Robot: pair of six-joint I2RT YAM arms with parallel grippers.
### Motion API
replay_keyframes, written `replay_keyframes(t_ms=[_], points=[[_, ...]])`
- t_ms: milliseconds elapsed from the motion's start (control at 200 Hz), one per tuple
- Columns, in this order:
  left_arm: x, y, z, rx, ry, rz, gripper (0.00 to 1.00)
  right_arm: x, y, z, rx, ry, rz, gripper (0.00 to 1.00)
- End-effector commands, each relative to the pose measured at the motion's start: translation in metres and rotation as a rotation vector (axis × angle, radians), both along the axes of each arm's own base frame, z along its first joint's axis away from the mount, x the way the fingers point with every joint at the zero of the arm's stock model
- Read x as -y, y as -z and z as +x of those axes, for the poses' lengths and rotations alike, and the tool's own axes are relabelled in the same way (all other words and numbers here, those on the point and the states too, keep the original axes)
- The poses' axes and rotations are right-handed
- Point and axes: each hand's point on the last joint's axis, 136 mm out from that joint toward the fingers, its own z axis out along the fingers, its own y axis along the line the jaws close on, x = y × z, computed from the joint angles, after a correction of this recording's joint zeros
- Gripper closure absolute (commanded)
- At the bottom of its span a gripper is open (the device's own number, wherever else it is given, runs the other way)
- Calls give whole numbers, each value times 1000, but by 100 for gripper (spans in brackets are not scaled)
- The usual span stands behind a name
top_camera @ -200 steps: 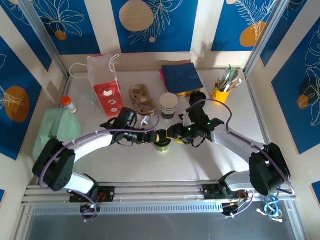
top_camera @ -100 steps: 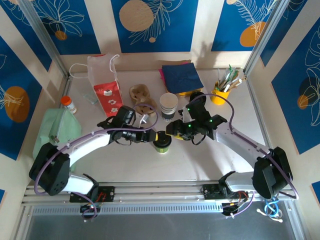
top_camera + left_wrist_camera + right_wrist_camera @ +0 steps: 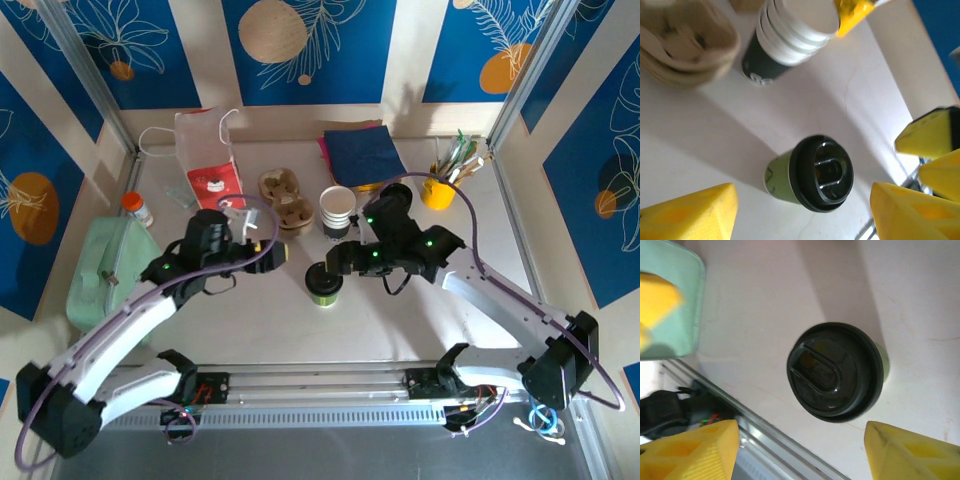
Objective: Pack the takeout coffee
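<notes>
Lidded green coffee cup [image 3: 323, 283] stands upright on tabletop [image 3: 400, 320] (nothing gripping it). Left claw [image 3: 262, 235] and right claw [image 3: 332, 262] both spread wide, empty.

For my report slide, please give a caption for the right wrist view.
Open right gripper above a green cup closed with a black lid, standing on the pale table.

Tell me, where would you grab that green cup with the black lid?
Probably on the wall of the green cup, just under its black lid, jaws coming in level from the near side. It stands upright, the lid's rim overhangs as a stop, and stacked white cups stand behind.
</notes>
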Motion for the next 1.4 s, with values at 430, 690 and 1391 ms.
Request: replay_keyframes(t_ms=[430, 690, 1391], points=[[-35, -2, 3, 70, -109, 47, 29, -8, 34, 0, 149, -129, -581, 1], [-38, -1, 2, 71, -112, 55, 29, -21, 49, -1, 98, -138, -578, 0], [-40, 6, 2, 41, -116, 45, 29, -32, 60, 12, 41, -110, -533, 15]])
